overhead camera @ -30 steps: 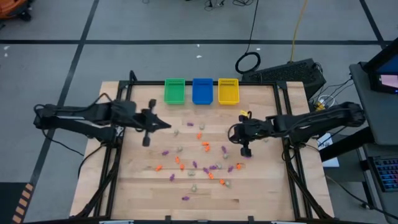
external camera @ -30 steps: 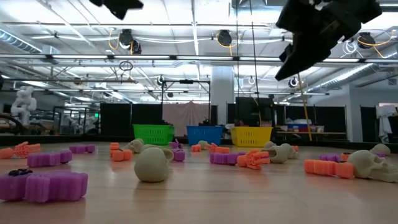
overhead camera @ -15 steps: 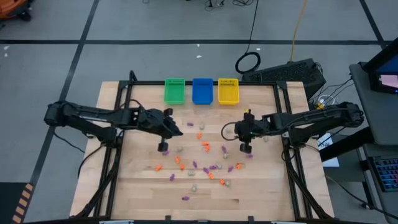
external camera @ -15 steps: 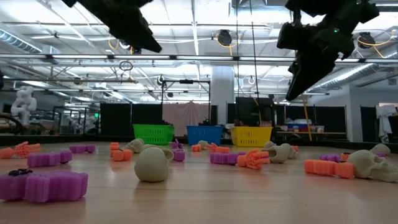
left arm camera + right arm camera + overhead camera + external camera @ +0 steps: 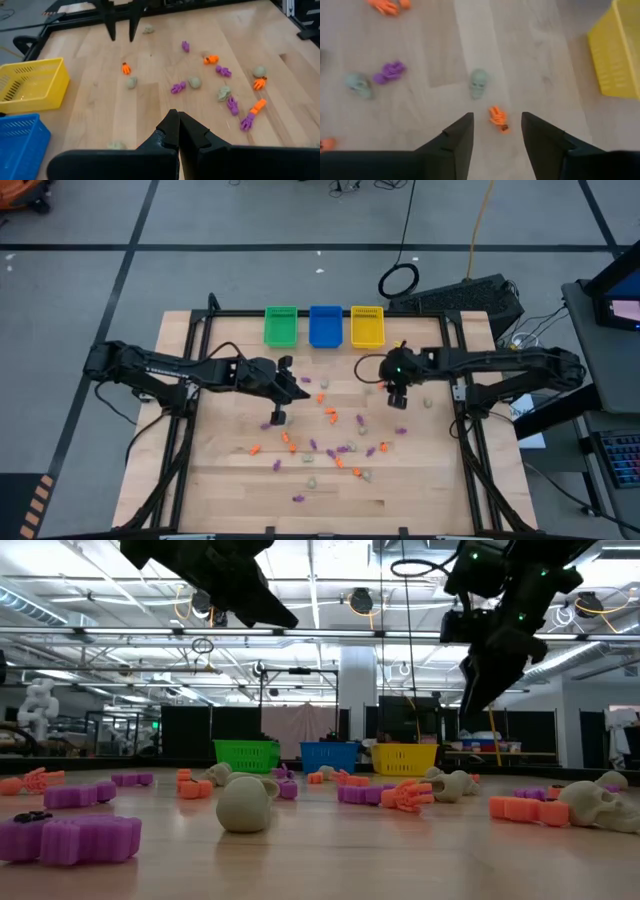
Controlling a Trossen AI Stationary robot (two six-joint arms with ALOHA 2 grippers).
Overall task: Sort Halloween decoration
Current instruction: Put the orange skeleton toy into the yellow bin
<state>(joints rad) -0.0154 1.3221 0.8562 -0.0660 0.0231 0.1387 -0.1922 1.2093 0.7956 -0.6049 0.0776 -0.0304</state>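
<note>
Near the yellow bin (image 5: 367, 326), the right end effector (image 5: 496, 131) hangs over the counter (image 5: 420, 480) with its fingers apart and nothing between them. Right under the gap lies a small orange hand (image 5: 497, 117), and a pale green skull (image 5: 478, 83) sits just past it. A purple trinket (image 5: 390, 71) and a second skull (image 5: 359, 84) lie farther from the yellow bin. None of these is in a bin yet.

The left end effector (image 5: 177, 131) is on the other side of the blue bin (image 5: 325, 325) from the yellow bin, held above the counter. Its fingers are pressed together and hold nothing. Most of the little orange, purple and pale toys are spread across the middle of the counter, well away from the yellow bin. The green bin (image 5: 280, 325) stands in the same row, two places from the yellow one.

What could go wrong: the orange hand is tiny and flat. If the right fingers come down a bit to one side, they could push it away or close on air. The skull is near, so the fingers might bump it and make it roll. The toy could also land in the wrong bin, since the three bins touch or almost touch.

No words, labels or brand names can be read anywhere.
</note>
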